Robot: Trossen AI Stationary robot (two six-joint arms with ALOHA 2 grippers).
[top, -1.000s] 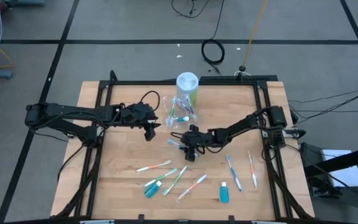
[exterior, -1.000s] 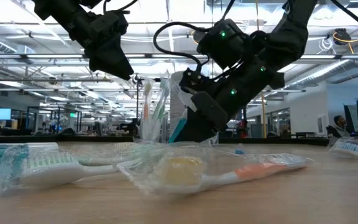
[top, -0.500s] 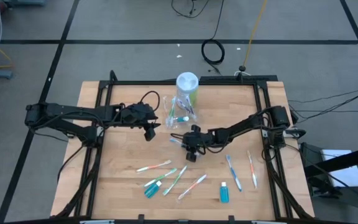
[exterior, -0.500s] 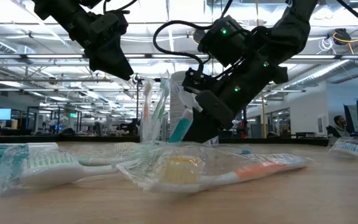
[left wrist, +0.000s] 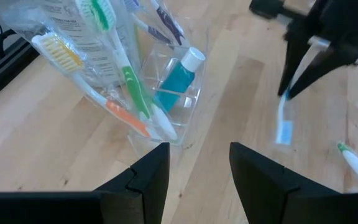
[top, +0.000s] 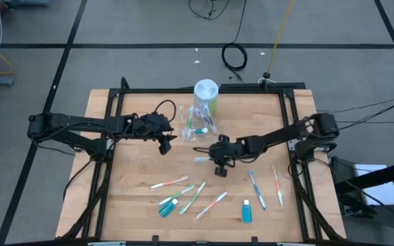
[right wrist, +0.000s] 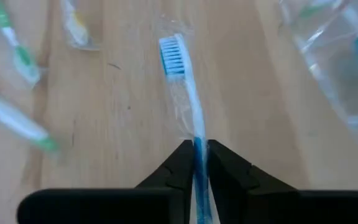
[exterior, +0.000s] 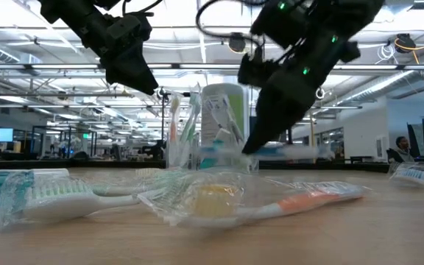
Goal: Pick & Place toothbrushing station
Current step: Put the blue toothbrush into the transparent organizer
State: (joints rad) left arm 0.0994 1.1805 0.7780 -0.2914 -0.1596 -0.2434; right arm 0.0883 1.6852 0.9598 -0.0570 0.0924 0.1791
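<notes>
Wooden table (top: 135, 171): right hand (right wrist: 196, 148) pinches blue toothbrush (right wrist: 180, 81) at centre, lifted; next, carry toward clear cup (top: 198, 123) at 11 o'clock; left hand (left wrist: 194, 163) spread, waiting.

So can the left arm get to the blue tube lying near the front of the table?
Probably yes. The left pincer is open and empty, and loose toothbrushes lie between it and the blue tube. It looks a long stretch, though.
</notes>
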